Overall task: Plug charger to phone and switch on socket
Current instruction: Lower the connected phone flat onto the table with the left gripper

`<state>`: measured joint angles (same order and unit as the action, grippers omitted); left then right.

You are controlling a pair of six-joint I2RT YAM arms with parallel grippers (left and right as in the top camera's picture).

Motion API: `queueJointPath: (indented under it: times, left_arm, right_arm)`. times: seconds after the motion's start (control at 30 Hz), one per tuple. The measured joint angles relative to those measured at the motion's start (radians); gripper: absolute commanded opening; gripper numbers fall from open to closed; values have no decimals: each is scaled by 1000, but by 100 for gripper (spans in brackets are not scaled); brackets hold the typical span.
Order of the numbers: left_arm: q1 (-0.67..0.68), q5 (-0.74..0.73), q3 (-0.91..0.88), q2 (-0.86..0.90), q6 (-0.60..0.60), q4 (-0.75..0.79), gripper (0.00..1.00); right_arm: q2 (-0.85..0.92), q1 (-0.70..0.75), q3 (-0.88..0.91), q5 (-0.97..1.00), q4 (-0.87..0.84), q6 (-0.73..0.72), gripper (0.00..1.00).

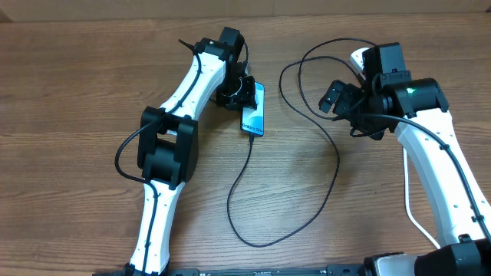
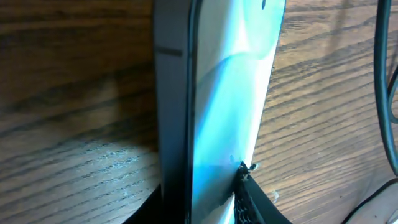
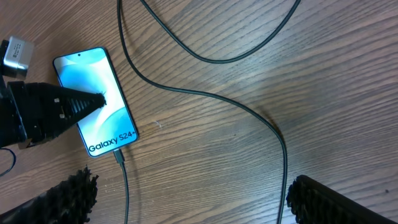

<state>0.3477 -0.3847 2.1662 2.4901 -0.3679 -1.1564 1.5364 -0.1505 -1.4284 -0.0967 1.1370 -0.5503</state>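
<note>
The phone is held up off the wooden table with its blue screen up; it also shows in the right wrist view, with "Galaxy S24+" at its near short edge. My left gripper is shut on the phone's front and back, one finger on each side. The black charger cable has its plug tip in the phone's port and loops across the table toward the right arm. My right gripper is open and empty above bare wood. A white end of the socket shows behind the right arm; the rest is hidden.
The cable makes a wide loop in the table's middle and a second loop at the back right. A thin white cord runs beside the right arm. The cable also passes at the right edge of the left wrist view.
</note>
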Motion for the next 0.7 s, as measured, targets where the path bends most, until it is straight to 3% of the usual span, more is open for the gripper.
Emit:
queueJointPath:
  times: [0.3,0.4,0.7]
  left_arm:
    - [0,19,0,0,0,-37,25]
    - [5,39,2,-1,0,-53,32]
    - [6,105,2,-1,0,-79,34]
  right_arm:
    - [0,0,0,0,0,1,100]
    - [0,0,0,0,0,0,100]
    - [0,0,0,0,8,0,100]
